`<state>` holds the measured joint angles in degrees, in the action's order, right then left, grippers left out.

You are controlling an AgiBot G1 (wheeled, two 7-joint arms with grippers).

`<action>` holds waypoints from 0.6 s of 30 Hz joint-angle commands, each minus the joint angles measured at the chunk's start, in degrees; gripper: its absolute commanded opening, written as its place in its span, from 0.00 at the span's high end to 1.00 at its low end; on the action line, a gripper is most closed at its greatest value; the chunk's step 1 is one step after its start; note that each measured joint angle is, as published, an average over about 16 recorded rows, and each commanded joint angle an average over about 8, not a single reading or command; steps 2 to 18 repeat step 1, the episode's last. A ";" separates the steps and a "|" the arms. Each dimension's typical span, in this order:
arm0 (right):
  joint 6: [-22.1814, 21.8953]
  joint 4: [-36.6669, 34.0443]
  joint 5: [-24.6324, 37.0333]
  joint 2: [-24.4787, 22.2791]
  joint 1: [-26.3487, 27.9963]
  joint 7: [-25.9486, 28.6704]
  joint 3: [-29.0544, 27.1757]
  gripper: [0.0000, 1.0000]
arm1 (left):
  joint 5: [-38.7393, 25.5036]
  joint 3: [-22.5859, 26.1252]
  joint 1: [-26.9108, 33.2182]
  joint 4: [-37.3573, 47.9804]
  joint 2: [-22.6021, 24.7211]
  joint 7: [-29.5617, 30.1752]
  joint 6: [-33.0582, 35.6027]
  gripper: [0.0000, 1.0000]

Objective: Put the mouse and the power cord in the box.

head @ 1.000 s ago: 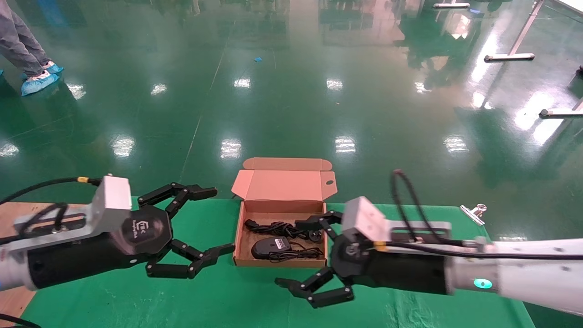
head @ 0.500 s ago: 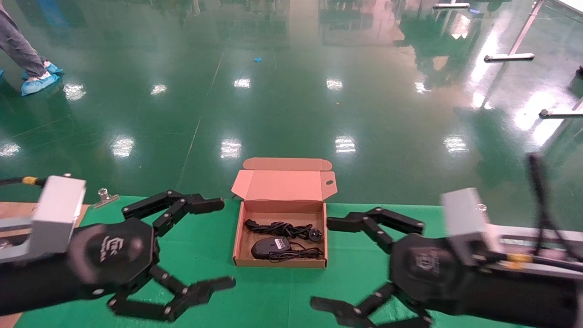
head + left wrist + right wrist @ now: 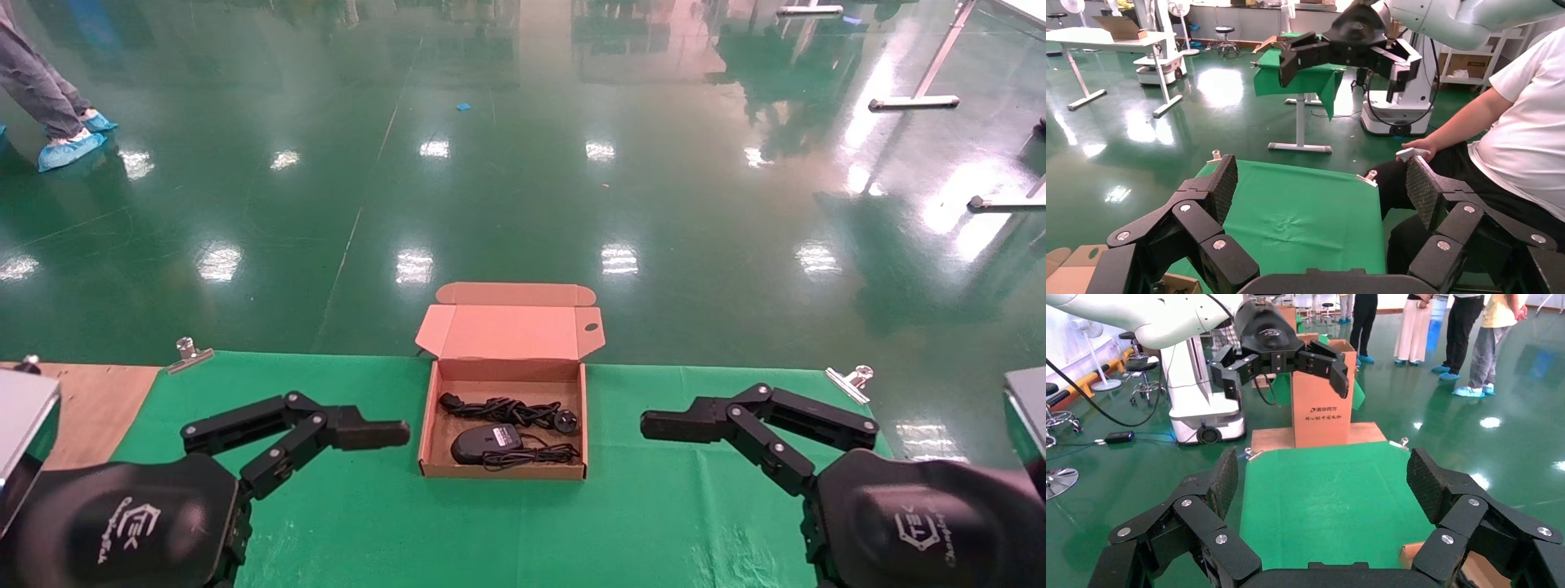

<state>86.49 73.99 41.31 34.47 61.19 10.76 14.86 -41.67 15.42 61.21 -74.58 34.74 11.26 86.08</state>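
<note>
The brown box (image 3: 426,433) sits open at the middle of the green cloth, its lid flap (image 3: 507,331) standing up behind it. Inside lie the black mouse (image 3: 482,443) with its thin cable and, behind it, the bundled power cord (image 3: 507,411). My left gripper (image 3: 1321,184) is open and empty, raised above the cloth at the near left; one of its fingers (image 3: 368,433) reaches toward the box's left wall without touching. My right gripper (image 3: 1324,478) is open and empty at the near right, one finger (image 3: 678,425) well clear of the box.
The green cloth (image 3: 490,523) is clipped at its far corners by metal clips (image 3: 189,354) (image 3: 850,380). A wooden board (image 3: 90,400) lies at the left. A tall cardboard carton (image 3: 1321,398) stands beyond the table's left end. A seated person (image 3: 1511,122) is near the right end.
Both arms have drawn back from beside the box toward the near edge and spread apart, with their grippers still open. The mouse and power cord have stayed put in the box.
</note>
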 commanded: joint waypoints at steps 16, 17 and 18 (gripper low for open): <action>0.47 0.24 -0.34 -0.32 -0.24 0.01 -0.68 0.00 | 0.23 -0.68 -0.42 -1.07 -0.33 0.58 0.42 0.00; 0.47 0.24 -0.34 -0.32 -0.24 0.01 -0.68 0.00 | 0.23 -0.68 -0.42 -1.07 -0.33 0.58 0.42 0.00; 0.47 0.24 -0.34 -0.32 -0.24 0.01 -0.68 0.00 | 0.23 -0.68 -0.42 -1.07 -0.33 0.58 0.42 0.00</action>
